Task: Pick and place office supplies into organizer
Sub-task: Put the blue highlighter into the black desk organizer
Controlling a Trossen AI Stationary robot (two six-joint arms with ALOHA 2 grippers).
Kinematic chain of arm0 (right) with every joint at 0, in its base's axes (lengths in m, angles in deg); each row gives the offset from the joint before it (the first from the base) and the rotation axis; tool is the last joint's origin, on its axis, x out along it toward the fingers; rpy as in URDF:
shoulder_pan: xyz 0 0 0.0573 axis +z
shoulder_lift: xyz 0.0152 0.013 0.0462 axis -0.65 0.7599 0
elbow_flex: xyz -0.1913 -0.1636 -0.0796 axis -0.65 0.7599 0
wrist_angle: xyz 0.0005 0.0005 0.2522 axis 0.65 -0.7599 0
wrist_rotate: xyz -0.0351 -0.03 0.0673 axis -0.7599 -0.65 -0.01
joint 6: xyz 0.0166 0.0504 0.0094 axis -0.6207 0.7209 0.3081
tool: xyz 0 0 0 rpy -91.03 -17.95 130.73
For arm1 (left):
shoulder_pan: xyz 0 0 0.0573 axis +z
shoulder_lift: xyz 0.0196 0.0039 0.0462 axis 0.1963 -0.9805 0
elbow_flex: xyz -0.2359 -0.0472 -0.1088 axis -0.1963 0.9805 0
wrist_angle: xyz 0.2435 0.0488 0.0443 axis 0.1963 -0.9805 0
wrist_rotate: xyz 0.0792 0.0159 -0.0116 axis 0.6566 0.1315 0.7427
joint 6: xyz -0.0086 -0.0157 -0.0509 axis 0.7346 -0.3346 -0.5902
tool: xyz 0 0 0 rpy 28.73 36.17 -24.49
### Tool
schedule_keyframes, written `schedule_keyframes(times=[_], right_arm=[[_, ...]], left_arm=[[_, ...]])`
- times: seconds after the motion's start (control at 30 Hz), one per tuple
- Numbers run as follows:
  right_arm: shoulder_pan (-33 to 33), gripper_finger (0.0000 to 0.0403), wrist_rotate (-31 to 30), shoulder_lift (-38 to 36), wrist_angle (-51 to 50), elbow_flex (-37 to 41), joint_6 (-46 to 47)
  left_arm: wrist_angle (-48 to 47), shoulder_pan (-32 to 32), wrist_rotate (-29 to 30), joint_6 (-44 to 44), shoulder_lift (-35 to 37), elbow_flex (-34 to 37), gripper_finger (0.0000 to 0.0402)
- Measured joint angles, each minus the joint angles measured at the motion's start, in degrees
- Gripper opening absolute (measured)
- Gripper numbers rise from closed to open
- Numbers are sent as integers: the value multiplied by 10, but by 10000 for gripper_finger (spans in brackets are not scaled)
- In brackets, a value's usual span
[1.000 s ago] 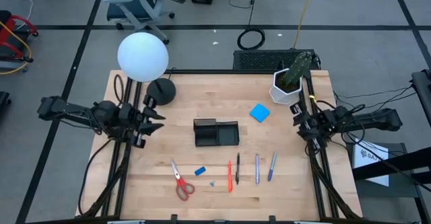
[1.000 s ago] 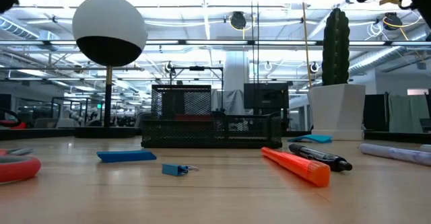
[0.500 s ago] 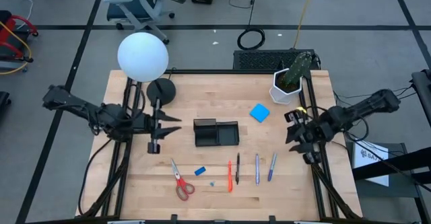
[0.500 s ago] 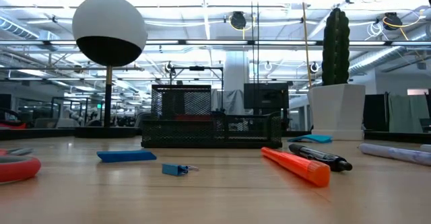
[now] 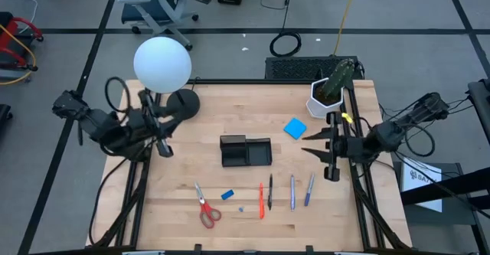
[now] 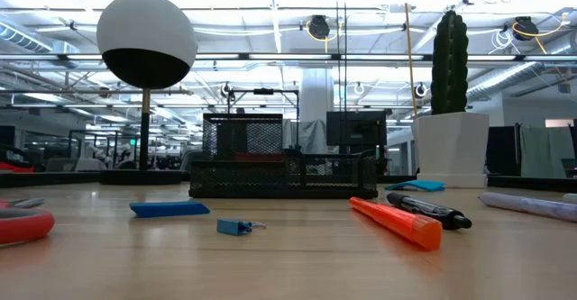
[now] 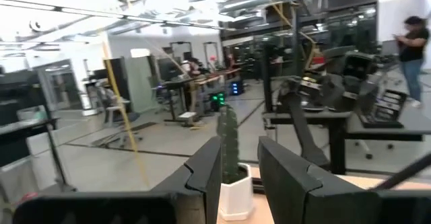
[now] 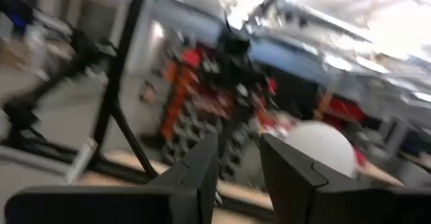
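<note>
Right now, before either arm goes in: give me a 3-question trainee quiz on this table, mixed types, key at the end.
1. True or false: the organizer already holds the scissors.
2. Which item lies nearest the potted cactus? A) blue note pad B) eraser C) red pen
3. Fill in: the right gripper has its fingers ____ and holds nothing.

Key: 1 false, the scissors lie on the table near the front edge. 2 A. 3 open.
</note>
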Motion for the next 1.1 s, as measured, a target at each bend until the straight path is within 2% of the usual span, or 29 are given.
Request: schedule_keyframes(times=[0.2,0.5,0.8,1.1], right_arm=[[25,105,-111,26,-181,-109,60],[27,105,-110,86,-483,-236,211],[2,105,54,144,-612,-272,244],[-38,105,141,224,-744,-272,241]], left_arm=[[-1,-16,4,12,2,-15,104],[-4,-16,3,9,-1,-14,104],[-3,-16,1,9,-1,-13,104],[-3,-16,1,8,-1,-13,104]])
